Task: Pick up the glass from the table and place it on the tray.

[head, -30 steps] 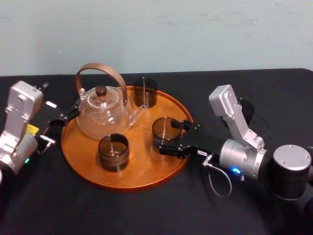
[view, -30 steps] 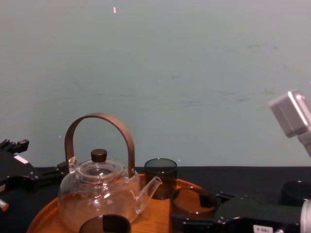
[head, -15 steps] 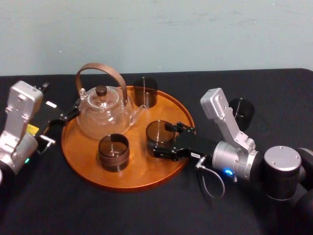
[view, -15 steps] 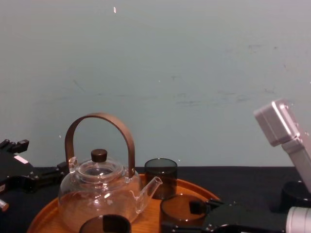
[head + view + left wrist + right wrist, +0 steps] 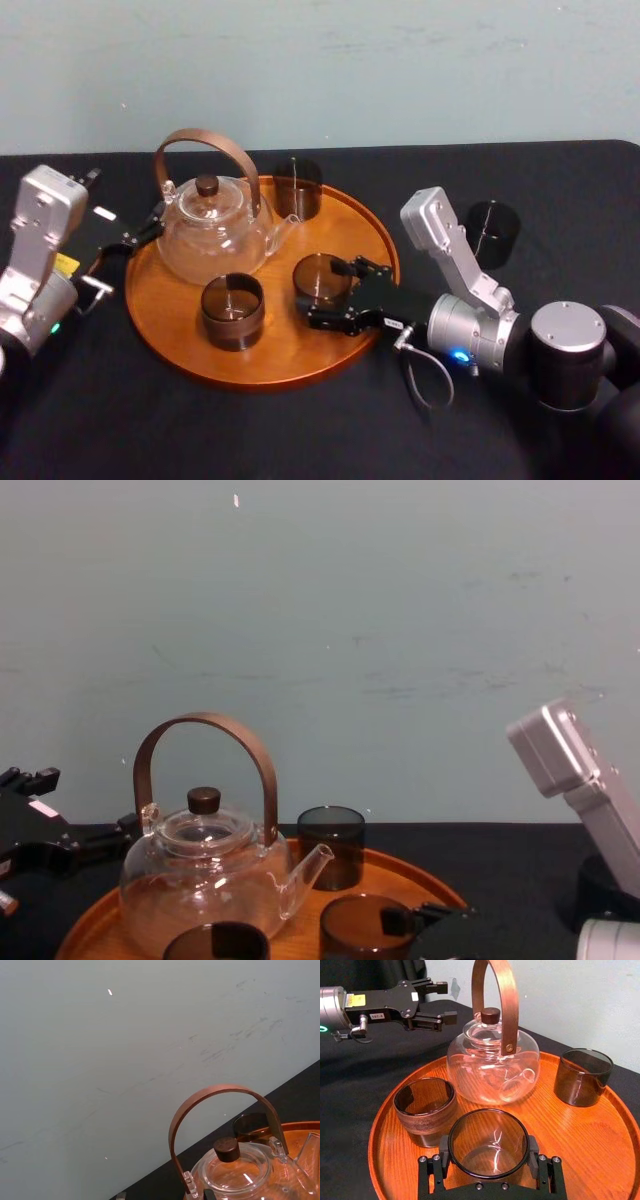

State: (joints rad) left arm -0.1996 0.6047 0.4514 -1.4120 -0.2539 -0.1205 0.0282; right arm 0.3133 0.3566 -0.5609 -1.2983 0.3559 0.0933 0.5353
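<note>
Head view: black table point(image 5: 250, 430), pale wall point(image 5: 400, 60); right gripper point(image 5: 328, 291) fingers point(image 5: 352, 267) around glass point(image 5: 318, 278), left gripper's point(image 5: 448, 1000) apart.

Was lit softly and evenly from above. Showed almost no shadow on the wall point(image 5: 400, 630), only weak ones under the teapot point(image 5: 492, 1055) on the tray point(image 5: 600, 1130). Carried small white glints on the teapot and inside the glass point(image 5: 487, 1142), and a warm sheen on the tray. Looked very dark across the table point(image 5: 300, 430).

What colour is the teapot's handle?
Brown: the handle arches over the clear teapot. The right wrist view shows it best.
</note>
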